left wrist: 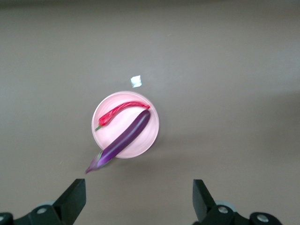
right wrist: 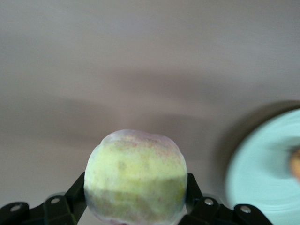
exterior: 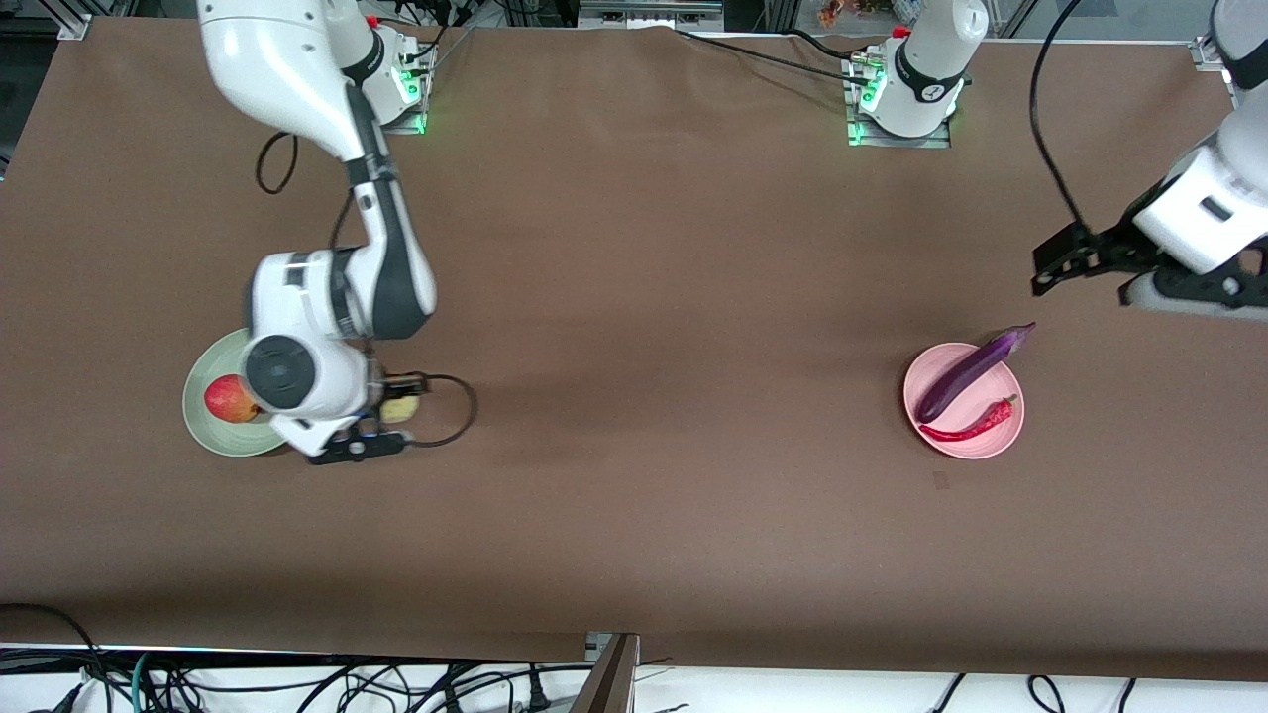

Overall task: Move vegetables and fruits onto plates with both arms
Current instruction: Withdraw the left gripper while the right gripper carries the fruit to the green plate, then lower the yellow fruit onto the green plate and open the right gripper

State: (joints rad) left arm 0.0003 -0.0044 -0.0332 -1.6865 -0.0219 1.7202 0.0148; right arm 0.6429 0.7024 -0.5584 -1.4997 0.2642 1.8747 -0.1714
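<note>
You're looking at a brown matte table (exterior: 634,396), cables trailing along its near edge. Right gripper (right wrist: 136,206) is clamping the pale yellow peach (right wrist: 136,176) between its fingers, hanging just beside the green plate (exterior: 208,426), where the red-yellow apple (exterior: 230,399) is sitting. Left gripper (left wrist: 138,199) is hovering spread wide and empty, up near the pink plate (exterior: 1001,441). The glossy purple eggplant (exterior: 969,374) is lying across that plate, stem end overhanging the rim, with the slim red chili (exterior: 971,426) alongside.

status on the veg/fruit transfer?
Done: eggplant and chili lie on the pink plate; apple on the green plate. In hand: right end effector grips the peach beside that plate. Left: plating it. Left end effector hangs open, waiting.
</note>
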